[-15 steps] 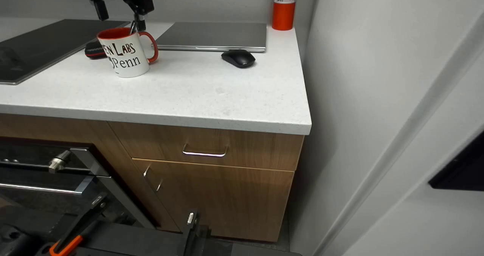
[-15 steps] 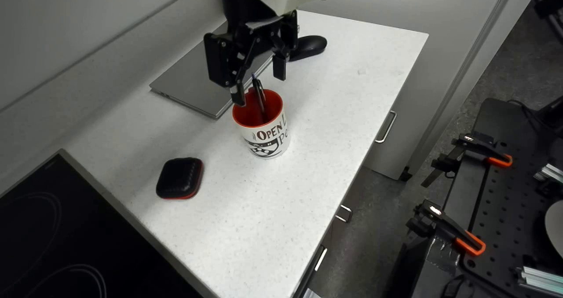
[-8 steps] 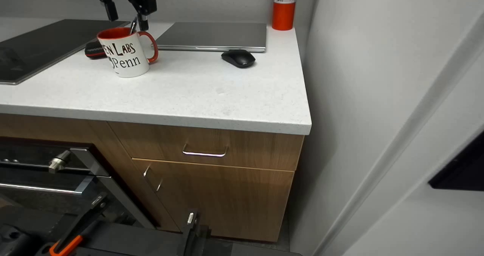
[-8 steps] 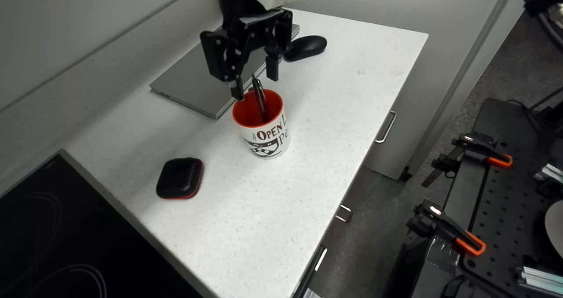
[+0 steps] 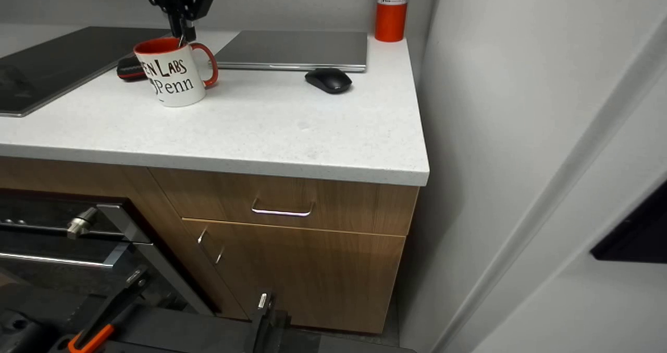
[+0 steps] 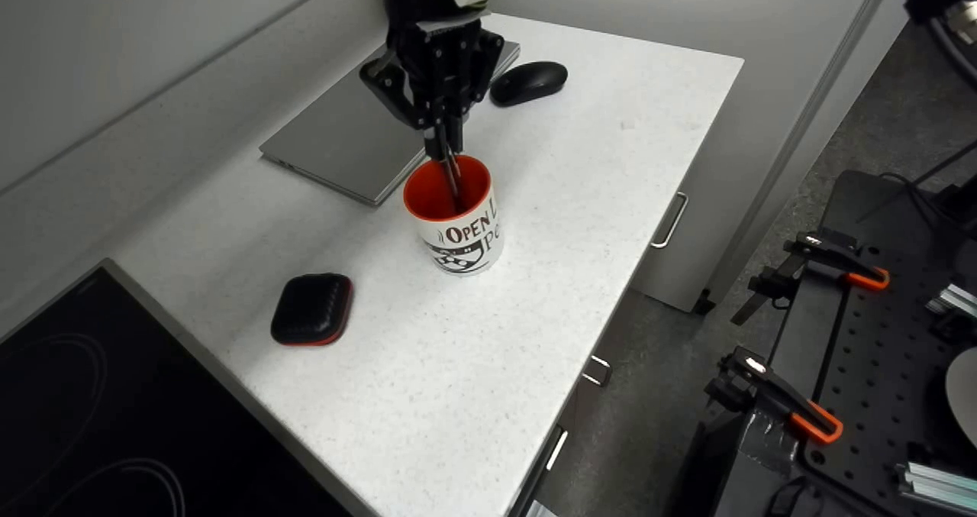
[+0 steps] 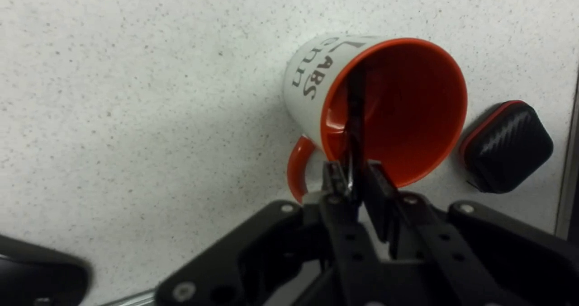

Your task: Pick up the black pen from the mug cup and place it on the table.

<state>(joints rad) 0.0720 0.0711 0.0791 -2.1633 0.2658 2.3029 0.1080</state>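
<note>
I have the end effector (image 6: 446, 149) just over the mug cup (image 5: 174, 82), with its two fingers (image 7: 382, 193) pointing down. In the wrist view I see these fingers clamped on the upper part of the black pen (image 7: 356, 116), one finger at each side of it. The lower part of the pen is inside the mug cup, a little tilted; whether its tip touches the bottom, I cannot tell, because I cannot see the tip clearly. The mug cup, white outside and red inside, stands upright on the white surface (image 5: 281, 129), in both exterior views near the grey laptop (image 5: 292, 50). This laptop lies closed, and near its edge I see a black mouse (image 5: 329, 81). A small black case (image 6: 311, 309) with red border lies between the mug cup and the black cooktop (image 6: 69, 395), apart from both. In an exterior view, a red cylinder (image 5: 391, 22) with a pale label stands at the back of the surface, near the corner of the laptop.
</note>
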